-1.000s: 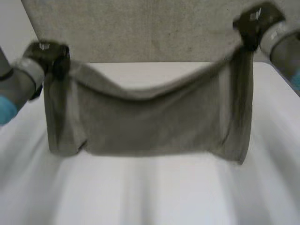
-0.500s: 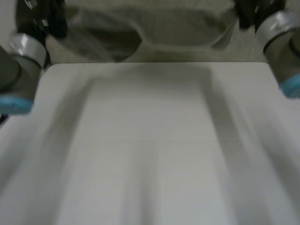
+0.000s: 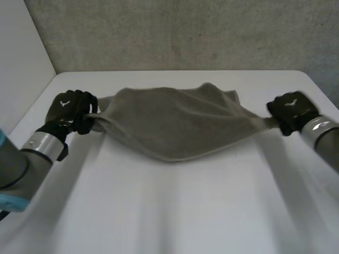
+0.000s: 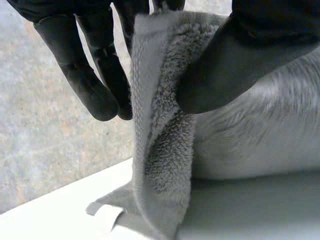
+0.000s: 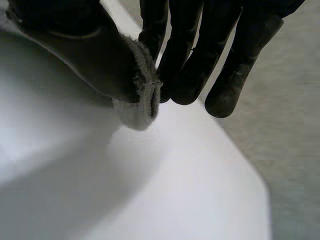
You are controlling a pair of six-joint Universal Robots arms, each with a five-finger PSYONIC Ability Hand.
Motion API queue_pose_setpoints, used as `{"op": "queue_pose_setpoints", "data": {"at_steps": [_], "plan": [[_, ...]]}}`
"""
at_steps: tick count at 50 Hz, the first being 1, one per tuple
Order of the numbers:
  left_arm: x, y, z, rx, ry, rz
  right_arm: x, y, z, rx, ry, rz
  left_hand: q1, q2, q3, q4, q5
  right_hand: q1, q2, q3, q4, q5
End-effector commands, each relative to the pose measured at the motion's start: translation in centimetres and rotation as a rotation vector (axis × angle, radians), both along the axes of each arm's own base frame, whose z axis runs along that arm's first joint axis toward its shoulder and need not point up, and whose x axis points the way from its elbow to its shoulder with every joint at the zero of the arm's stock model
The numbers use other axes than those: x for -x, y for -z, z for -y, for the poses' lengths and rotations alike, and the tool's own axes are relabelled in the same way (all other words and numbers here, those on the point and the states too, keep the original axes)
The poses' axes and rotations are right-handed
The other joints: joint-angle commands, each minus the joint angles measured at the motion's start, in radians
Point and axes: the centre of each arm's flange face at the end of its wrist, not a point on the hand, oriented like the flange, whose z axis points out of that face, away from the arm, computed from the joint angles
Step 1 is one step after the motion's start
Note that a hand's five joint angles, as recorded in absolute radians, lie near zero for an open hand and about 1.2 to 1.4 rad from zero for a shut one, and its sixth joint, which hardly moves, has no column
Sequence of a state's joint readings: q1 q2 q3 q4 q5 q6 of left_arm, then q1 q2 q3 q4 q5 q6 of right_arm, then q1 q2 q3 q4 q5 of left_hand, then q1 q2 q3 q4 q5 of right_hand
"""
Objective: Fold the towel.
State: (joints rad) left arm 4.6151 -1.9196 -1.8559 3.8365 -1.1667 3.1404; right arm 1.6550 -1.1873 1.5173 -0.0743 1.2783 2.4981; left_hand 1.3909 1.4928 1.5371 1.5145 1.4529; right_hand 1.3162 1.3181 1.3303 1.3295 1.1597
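A grey-brown towel (image 3: 175, 124) is held stretched in the air over the far middle of the white table (image 3: 175, 211), sagging toward me in a rounded belly. My left hand (image 3: 71, 111) is shut on the towel's left end, pinching a bunched corner (image 4: 165, 125) between thumb (image 4: 240, 65) and fingers (image 4: 90, 80). My right hand (image 3: 291, 112) is shut on the towel's right end, where a thin edge (image 5: 145, 95) is pinched between thumb (image 5: 75, 50) and fingers (image 5: 200, 55). Both hands are in the air, a little above the table.
A grey carpeted floor (image 3: 185, 32) lies beyond the table's far edge. A white wall panel (image 3: 21, 58) stands at the far left. The near half of the table is bare.
The towel hung in the air between raised hands a second ago, swung far away, and now is held spread over the table with both hands lowered at its two ends.
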Motion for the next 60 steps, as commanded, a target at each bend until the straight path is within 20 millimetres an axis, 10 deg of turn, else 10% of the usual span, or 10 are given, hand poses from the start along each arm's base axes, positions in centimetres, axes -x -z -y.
{"op": "queue_pose_setpoints", "data": {"at_steps": [1,9,21,26,40,57,59,60], "plan": [[-1.3,-4.2,-3.5,0.073,0.001,-0.013,2.1,-7.0,-3.2,0.103,0.034,0.015,0.005,-0.097,-0.141,-0.118,-0.231,0.080,0.078,0.066,0.067,0.062],[-3.3,-5.8,-5.7,0.043,-0.065,-0.005,4.7,-10.9,-5.6,0.087,0.074,0.015,0.005,-0.097,-0.141,-0.118,-0.231,0.080,0.078,0.066,0.067,0.062],[-2.8,-2.5,-5.0,-0.142,-0.049,0.009,3.3,-9.1,-5.9,0.026,-0.008,-0.033,0.005,-0.097,-0.141,-0.118,-0.231,0.080,0.078,0.066,0.067,0.062],[-1.3,-0.7,-1.1,-0.185,-0.004,0.015,-0.2,-5.8,-2.2,-0.014,-0.070,-0.065,0.005,-0.097,-0.141,-0.118,-0.231,0.080,0.078,0.066,0.067,0.062],[1.2,2.6,5.5,-0.221,0.039,0.135,-1.7,0.3,7.5,-0.010,0.083,-0.145,0.005,-0.097,-0.141,-0.118,-0.231,0.080,0.078,0.066,0.067,0.062],[2.8,5.9,10.6,-0.174,-0.056,0.162,-5.0,5.2,11.4,0.054,0.126,-0.148,0.003,-0.099,-0.143,-0.121,-0.234,0.080,0.078,0.066,0.067,0.062],[3.2,5.9,10.6,-0.170,-0.047,0.162,-5.1,5.2,11.5,0.058,0.126,-0.147,-0.332,-0.434,-0.478,-0.455,-0.568,-0.160,-0.161,-0.174,-0.173,-0.178],[3.4,5.9,10.5,-0.169,-0.043,0.164,-5.3,5.2,11.4,0.060,0.122,-0.147,-0.614,-0.716,-0.760,-0.737,-0.850,-0.726,-0.728,-0.740,-0.740,-0.744]]}}
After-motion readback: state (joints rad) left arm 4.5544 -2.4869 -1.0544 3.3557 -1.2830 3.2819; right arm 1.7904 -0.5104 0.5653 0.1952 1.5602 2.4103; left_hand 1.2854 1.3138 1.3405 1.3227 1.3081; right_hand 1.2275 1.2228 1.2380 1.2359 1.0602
